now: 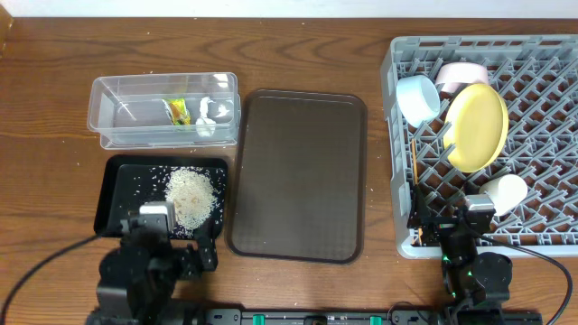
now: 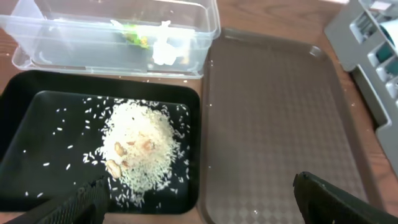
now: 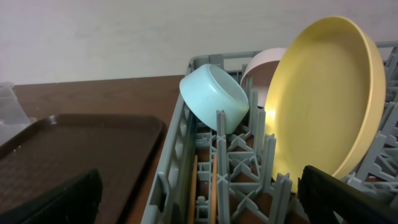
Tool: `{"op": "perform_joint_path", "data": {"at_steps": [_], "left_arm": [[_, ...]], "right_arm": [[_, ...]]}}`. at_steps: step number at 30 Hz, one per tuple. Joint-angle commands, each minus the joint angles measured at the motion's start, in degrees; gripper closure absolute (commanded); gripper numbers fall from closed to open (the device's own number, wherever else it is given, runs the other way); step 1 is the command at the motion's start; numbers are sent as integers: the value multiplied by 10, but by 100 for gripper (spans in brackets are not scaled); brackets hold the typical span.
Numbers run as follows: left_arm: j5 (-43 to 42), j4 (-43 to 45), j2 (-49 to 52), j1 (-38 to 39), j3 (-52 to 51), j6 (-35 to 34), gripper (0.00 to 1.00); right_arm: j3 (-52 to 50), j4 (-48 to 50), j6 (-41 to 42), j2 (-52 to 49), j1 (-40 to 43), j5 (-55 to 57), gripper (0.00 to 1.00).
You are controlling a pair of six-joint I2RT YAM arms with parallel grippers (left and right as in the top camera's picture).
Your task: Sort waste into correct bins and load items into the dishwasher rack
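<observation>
The left gripper (image 2: pixel 202 186) is released, its two fingers (image 2: pixel 81 202) spread wide and holding nothing. Under and ahead of them lies one black tray (image 2: pixel 25 124). It carries one heap of rice (image 2: pixel 140 146) just in front of the left-hand finger, with many loose grains scattered around the heap. Farther ahead stands one clear tub (image 2: pixel 62 37), touching or almost touching the tray's far edge. Inside the tub are one green-yellow wrapper (image 2: pixel 137 35) and one white scrap (image 2: pixel 163 50), close together. In front of the right-hand finger lies one brown tray (image 2: pixel 273 124), just beside the black one. The right gripper (image 3: pixel 200 177) is also released, its two fingers (image 3: pixel 348 199) far apart and grasping nothing, at the near edge of the one grey rack (image 3: pixel 165 180). Between these fingers two chopsticks (image 3: pixel 213 186) lie side by side in the rack. Beyond them two bowls lean on their sides, one blue bowl (image 3: pixel 214 96) and behind it one pale bowl (image 3: pixel 264 68). One yellow plate (image 3: pixel 323 99) stands on its edge ahead of the right-hand finger. From above, one cup (image 1: pixel 504 192) lies in the rack near this gripper.
</observation>
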State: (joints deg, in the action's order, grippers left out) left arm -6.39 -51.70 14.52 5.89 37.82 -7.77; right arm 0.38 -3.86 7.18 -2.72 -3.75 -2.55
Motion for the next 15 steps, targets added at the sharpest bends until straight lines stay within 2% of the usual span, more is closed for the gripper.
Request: {"op": "perform_joint_path", "data": {"at_steps": [1, 8, 15], "left_arm": [[15, 35, -52, -14, -70, 5, 3], [15, 204, -139, -29, -209, 2, 3], [26, 425, -144, -31, -307, 3, 3]], "right_arm": [[-1, -3, 5, 2, 3, 6, 1], [-1, -3, 5, 2, 3, 6, 1], [-1, -3, 5, 2, 3, 6, 1]]}}
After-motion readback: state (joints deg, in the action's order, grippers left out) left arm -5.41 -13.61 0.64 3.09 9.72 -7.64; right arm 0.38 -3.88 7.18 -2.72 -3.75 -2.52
